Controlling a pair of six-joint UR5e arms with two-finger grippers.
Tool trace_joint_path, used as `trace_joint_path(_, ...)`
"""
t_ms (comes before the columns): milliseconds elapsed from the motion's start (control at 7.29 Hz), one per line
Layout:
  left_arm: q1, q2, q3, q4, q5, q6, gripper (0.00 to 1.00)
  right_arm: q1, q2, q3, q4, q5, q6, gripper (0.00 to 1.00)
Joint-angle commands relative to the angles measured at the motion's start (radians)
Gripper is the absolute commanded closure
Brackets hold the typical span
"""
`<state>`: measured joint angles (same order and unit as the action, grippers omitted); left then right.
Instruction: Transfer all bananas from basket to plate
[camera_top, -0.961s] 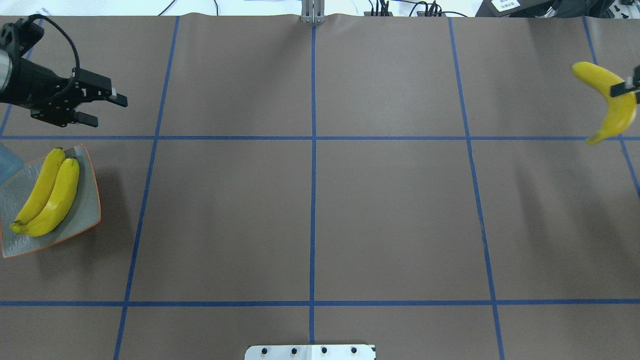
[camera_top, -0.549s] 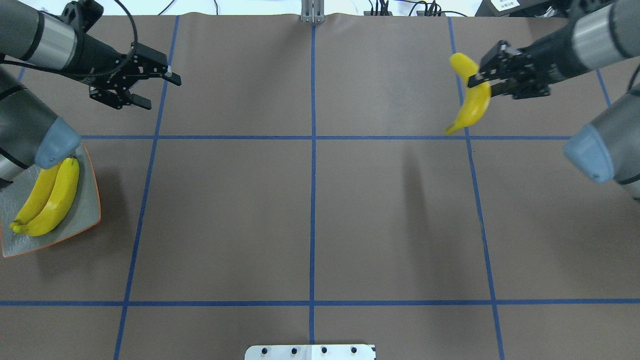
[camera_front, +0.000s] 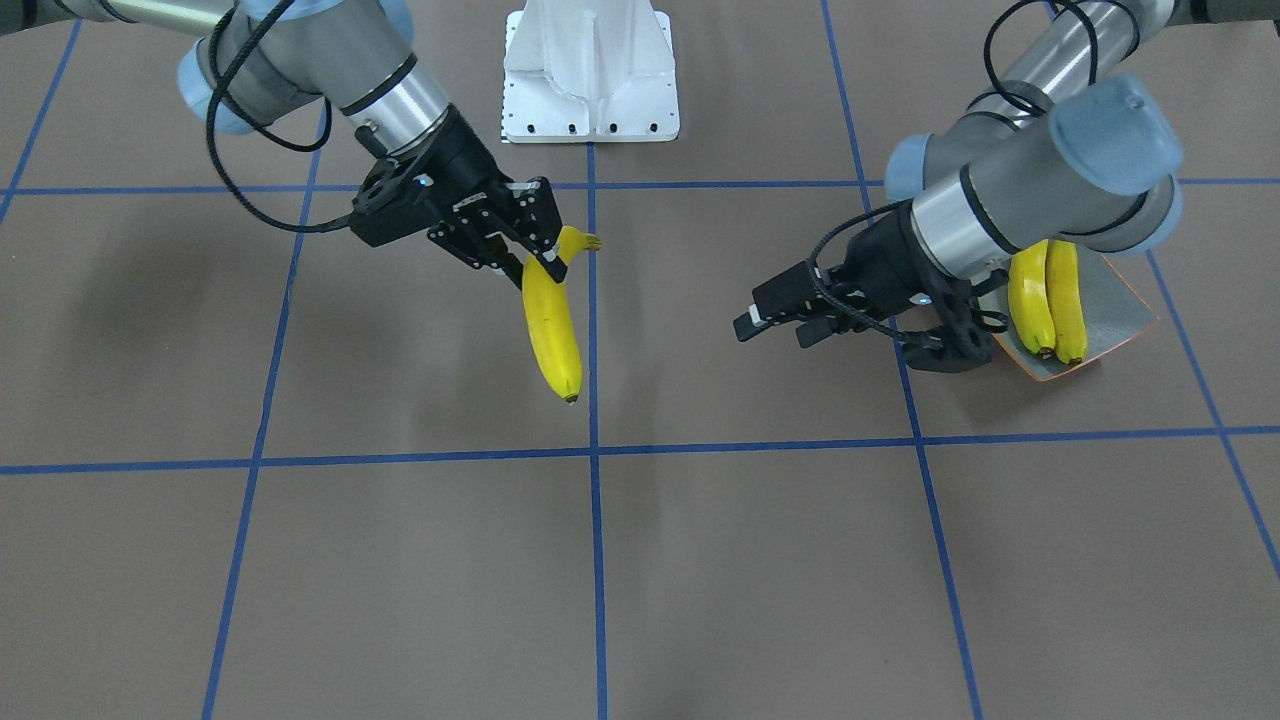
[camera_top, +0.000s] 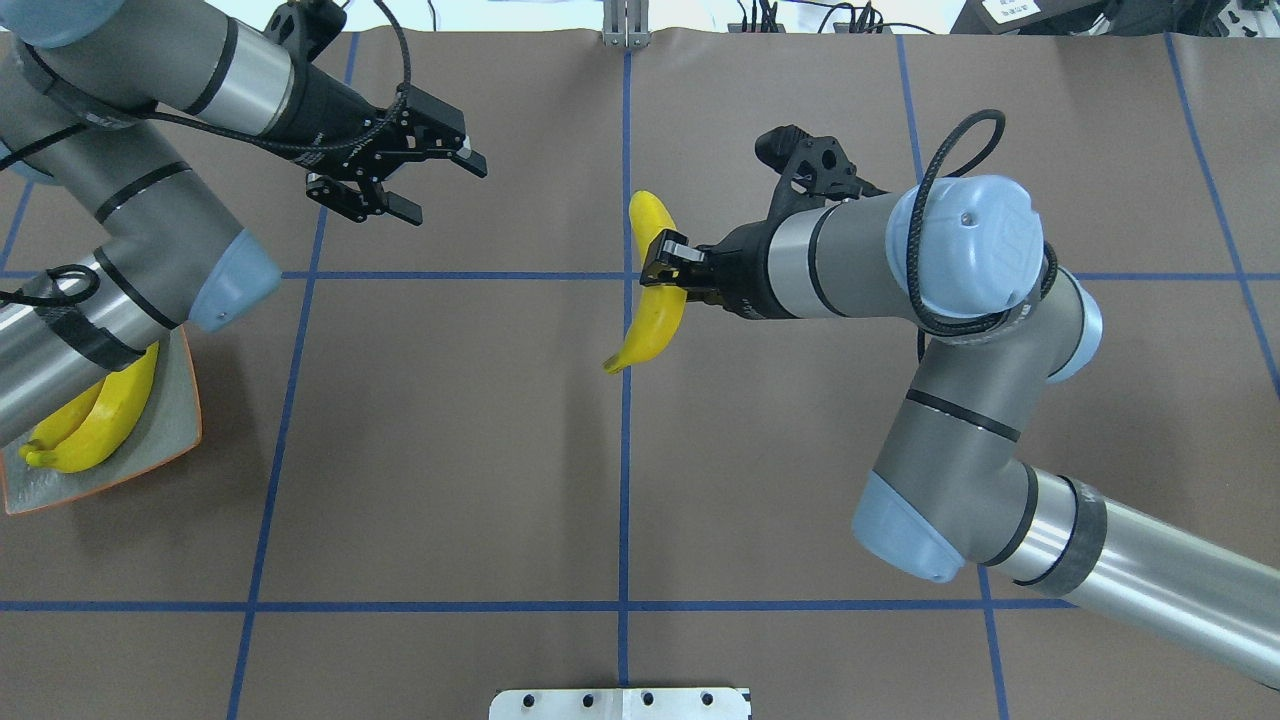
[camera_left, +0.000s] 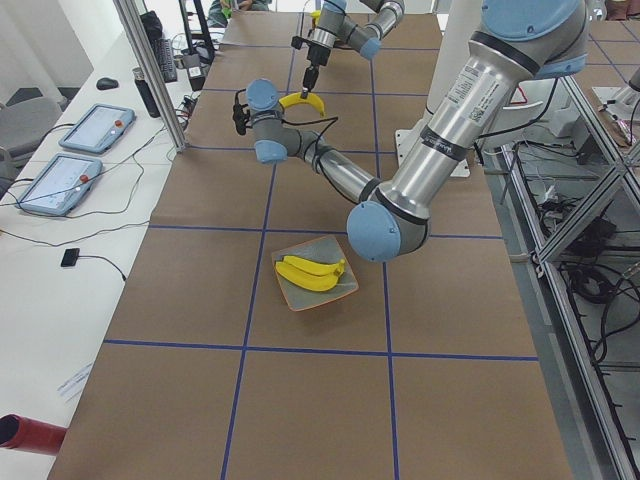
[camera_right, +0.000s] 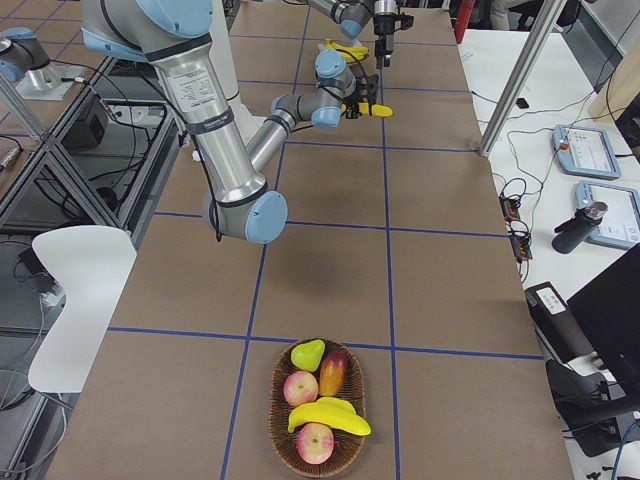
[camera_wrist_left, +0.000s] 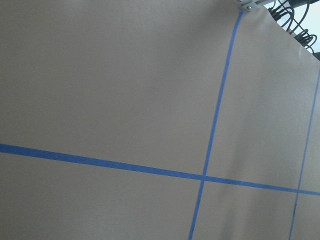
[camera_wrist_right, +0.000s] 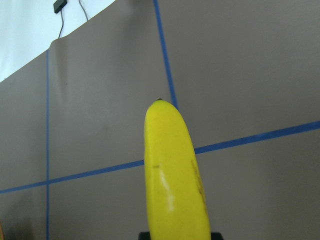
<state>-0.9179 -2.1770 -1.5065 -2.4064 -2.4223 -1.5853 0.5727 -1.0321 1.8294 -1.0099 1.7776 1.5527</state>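
My right gripper (camera_top: 665, 270) is shut on a yellow banana (camera_top: 652, 300) and holds it in the air over the table's centre line. The same banana (camera_front: 553, 325) hangs tip-down in the front view and fills the right wrist view (camera_wrist_right: 175, 185). My left gripper (camera_top: 445, 190) hovers open and empty, to the left of the banana and farther back. The plate (camera_top: 175, 430) sits at the left edge with two bananas (camera_top: 95, 425) on it, partly covered by my left arm. The basket (camera_right: 272, 415) shows only in the right side view, with two bananas (camera_right: 330, 415) in it.
The basket also holds apples (camera_right: 300, 387), a pear (camera_right: 307, 353) and a mango (camera_right: 334, 371). Brown paper with blue tape lines (camera_wrist_left: 212, 130) covers the table. A white mounting base (camera_front: 590, 70) stands at the robot's side of the table.
The right arm has carried the banana from the table's right edge leftward to the centre. The left gripper, still open, has moved rightward from the far left toward the middle.
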Motion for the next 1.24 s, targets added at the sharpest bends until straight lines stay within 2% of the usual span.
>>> trace_joint_path(0, 0.065, -0.059, 0.0, 0.0, 0.028, -0.024, 0.01, -0.043, 0.029, -0.007, -0.003, -0.027, 0.009, 1.0)
trace_joint_path(412, 0.111, -0.085, 0.0, 0.0, 0.061, -0.033, 0.01, -0.05, 0.038, -0.012, 0.002, -0.038, 0.01, 1.0)
trace_joint_path(824, 0.161, -0.118, 0.003, 0.001, 0.133, -0.091, 0.05, -0.051, 0.043, -0.007, 0.005, -0.066, 0.01, 1.0)
trace_joint_path(1098, 0.166, -0.119, 0.006, 0.003, 0.144, -0.091, 0.09, -0.051, 0.041, -0.002, 0.005, -0.069, 0.01, 1.0)
